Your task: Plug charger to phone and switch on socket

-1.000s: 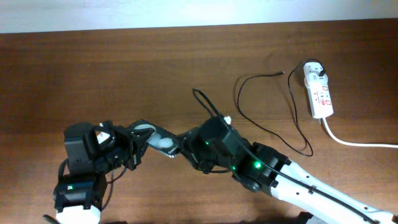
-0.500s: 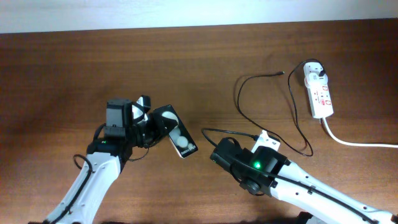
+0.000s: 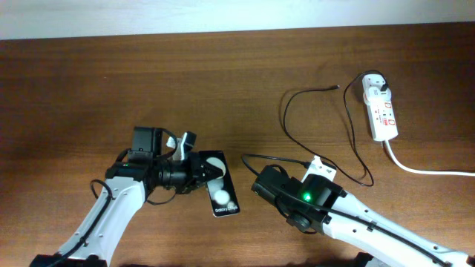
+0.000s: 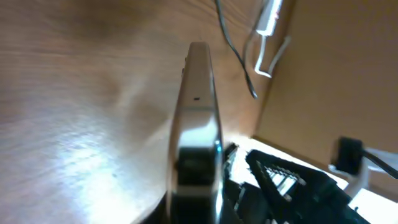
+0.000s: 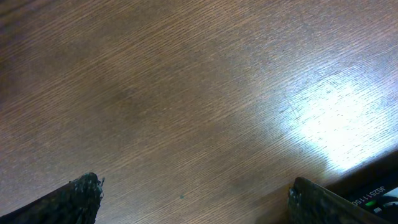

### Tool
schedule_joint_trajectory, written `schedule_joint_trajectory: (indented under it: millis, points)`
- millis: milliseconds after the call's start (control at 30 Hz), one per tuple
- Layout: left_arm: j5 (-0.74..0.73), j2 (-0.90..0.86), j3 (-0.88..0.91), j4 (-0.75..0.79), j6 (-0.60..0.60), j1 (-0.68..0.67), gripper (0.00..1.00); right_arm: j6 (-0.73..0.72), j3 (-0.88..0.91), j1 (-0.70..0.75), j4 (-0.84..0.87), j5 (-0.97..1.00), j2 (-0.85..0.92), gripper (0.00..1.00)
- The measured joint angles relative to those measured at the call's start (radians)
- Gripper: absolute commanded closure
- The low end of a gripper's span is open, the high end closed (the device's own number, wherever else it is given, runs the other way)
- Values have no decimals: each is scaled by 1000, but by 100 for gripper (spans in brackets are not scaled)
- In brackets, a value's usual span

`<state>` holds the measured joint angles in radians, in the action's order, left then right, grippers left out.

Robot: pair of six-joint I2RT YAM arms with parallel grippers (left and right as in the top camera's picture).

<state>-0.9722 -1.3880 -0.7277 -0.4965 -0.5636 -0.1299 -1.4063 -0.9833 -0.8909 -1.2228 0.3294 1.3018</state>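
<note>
My left gripper (image 3: 202,172) is shut on the upper end of the black phone (image 3: 223,194). The phone's face with its white spots points up, left of the table's middle. The left wrist view shows the phone (image 4: 198,106) edge-on between the jaws. To the right of the phone my right gripper (image 3: 257,182) stands wide open; its fingers (image 5: 84,194) have only bare wood between them. The charger's thin black cable (image 3: 285,119) loops at the right, connector tip (image 3: 338,87) lying free, white adapter (image 3: 376,84) in the socket (image 3: 383,113).
A thick white cord (image 3: 423,170) runs from the socket to the right edge. A thicker black robot cable (image 3: 274,157) arcs from the right arm toward the phone. A pale wall strip (image 3: 223,15) borders the table's far edge.
The right gripper drew back to the right from the phone and opened wide. The left arm swung the phone toward the front, still gripping it.
</note>
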Motion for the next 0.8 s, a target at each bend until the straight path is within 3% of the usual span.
schedule_joint_trajectory:
  millis: [167,500,633,733,800]
  points:
    - [-34,0,0,-43,0,0,100,0,0,0,0,0,0,1]
    - [60,0,0,-72,-6,0,100,0,0,0,0,0,0,2]
    - [90,-63,-3,118,-39,0,100,0,0,0,0,0,0,1]
    - [-4,-214,-8,307,-62,0,100,0,0,0,-2,3,0,1]
    - [-79,-325,-34,322,-67,0,100,0,0,0,0,3,0,1]
